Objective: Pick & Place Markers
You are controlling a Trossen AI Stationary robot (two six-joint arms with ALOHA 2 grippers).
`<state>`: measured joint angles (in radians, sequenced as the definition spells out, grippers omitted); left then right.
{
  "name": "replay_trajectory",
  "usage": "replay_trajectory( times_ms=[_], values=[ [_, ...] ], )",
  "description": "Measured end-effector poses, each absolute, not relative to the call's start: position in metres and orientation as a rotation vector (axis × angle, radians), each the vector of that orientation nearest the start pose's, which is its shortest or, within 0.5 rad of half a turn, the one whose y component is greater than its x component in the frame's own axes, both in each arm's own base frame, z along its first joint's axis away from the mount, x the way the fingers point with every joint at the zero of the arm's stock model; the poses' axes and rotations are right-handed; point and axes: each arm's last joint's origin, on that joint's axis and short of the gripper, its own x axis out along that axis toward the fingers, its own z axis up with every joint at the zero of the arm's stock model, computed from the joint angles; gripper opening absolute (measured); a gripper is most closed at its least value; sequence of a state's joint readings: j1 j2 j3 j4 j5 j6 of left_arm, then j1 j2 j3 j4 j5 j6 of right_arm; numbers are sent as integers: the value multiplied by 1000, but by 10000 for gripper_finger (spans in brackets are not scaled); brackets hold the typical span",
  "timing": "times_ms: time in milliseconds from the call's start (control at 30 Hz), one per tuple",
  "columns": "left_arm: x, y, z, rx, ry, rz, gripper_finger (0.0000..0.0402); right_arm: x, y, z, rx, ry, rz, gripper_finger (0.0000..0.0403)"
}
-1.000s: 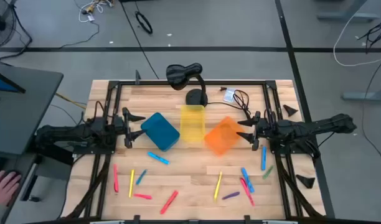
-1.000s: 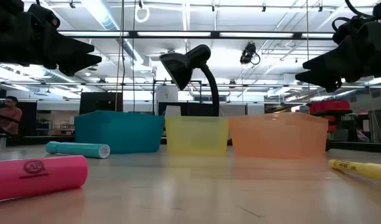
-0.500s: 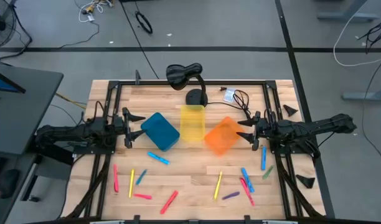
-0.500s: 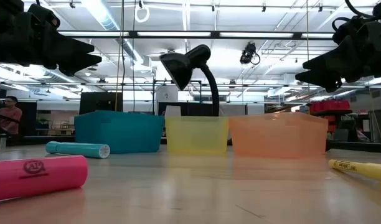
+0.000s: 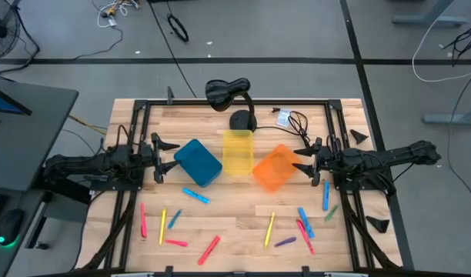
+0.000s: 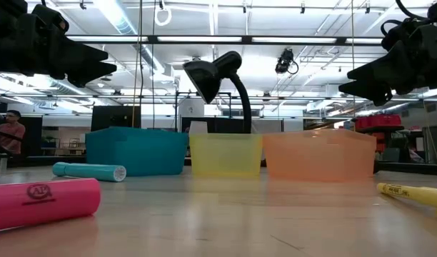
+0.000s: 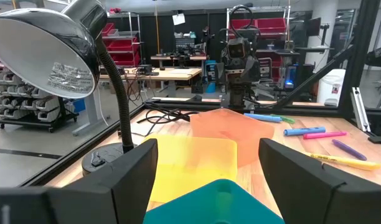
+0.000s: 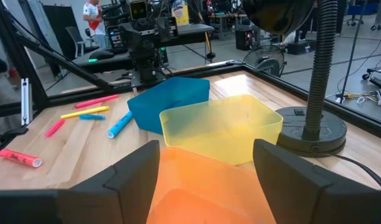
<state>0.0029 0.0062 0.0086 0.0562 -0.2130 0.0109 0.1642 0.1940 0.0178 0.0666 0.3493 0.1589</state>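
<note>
Both hanging with fingers spread and holding nothing: left gripper (image 5: 160,148) beside blue bin (image 5: 198,162), right gripper (image 5: 303,161) beside orange bin (image 5: 272,168), yellow bin (image 5: 237,151) between. Lying well apart toward six o'clock: markers (image 5: 210,248), scattered across table (image 5: 243,208).

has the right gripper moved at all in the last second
No. The right gripper sits by the orange bin exactly as before.

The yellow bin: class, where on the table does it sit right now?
In the high view the yellow bin sits mid-table between the blue bin and the orange bin, just in front of the desk lamp.
</note>
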Motion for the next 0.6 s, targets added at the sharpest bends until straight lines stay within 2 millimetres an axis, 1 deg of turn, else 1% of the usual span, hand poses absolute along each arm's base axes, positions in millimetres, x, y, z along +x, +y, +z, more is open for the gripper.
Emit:
replay_trajectory(
  times_ms=[600],
  values=[
    [97,6,171,5,-57,216,286,107,8,160,130,92,-193,262]
  ],
)
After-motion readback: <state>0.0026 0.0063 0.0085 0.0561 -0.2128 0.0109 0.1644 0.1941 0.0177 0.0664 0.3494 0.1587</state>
